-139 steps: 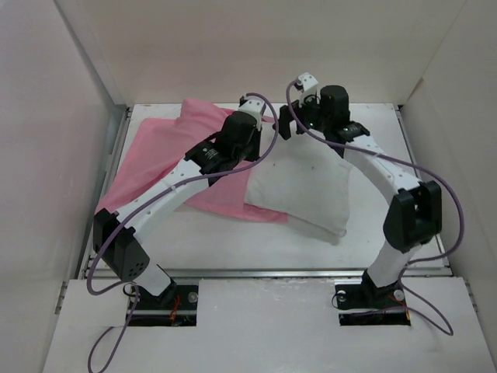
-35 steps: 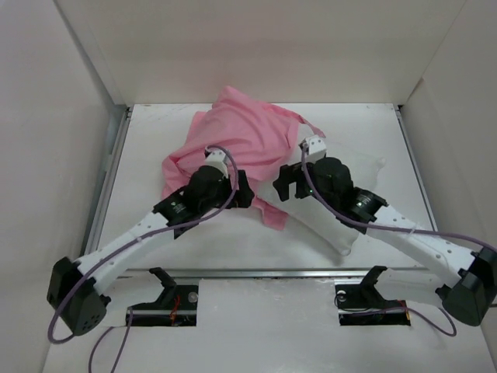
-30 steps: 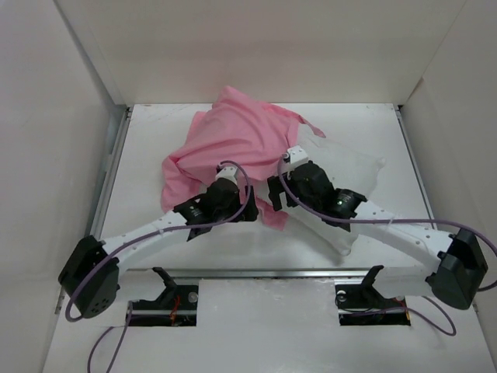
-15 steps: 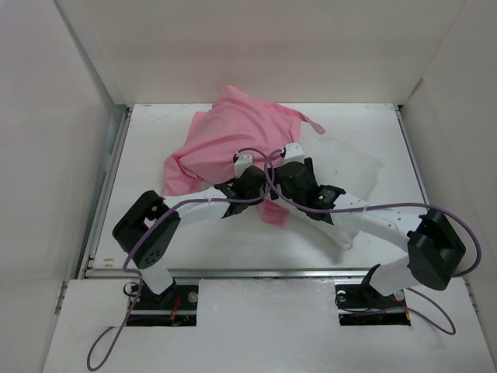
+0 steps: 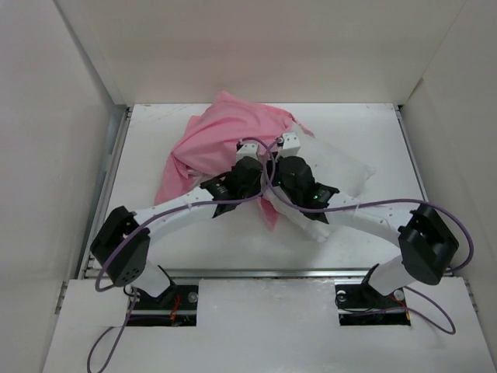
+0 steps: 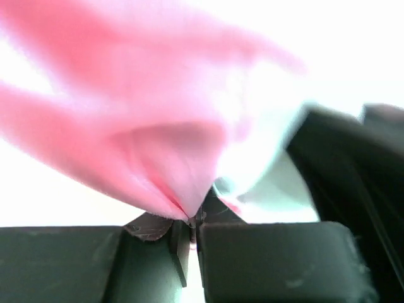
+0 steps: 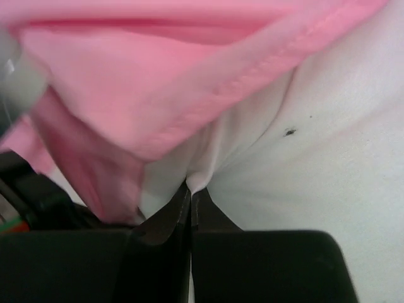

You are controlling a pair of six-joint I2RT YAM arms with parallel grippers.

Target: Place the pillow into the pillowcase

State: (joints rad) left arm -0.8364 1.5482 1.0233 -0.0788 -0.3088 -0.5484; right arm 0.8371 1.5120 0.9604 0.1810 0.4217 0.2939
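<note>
pillow [image 5: 345,167] shifted left toward pillowcase [image 5: 210,140], left jaws pinching pillowcase, right jaws pinching pillow

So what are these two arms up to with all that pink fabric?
They're getting a plump white pillow into a pink pillowcase. The left gripper is shut on the pink fabric; the right gripper is shut on a fold of the pillow, right by the case's hem. Most of the pillow lies outside the case, which sits bunched up toward the left.
</note>
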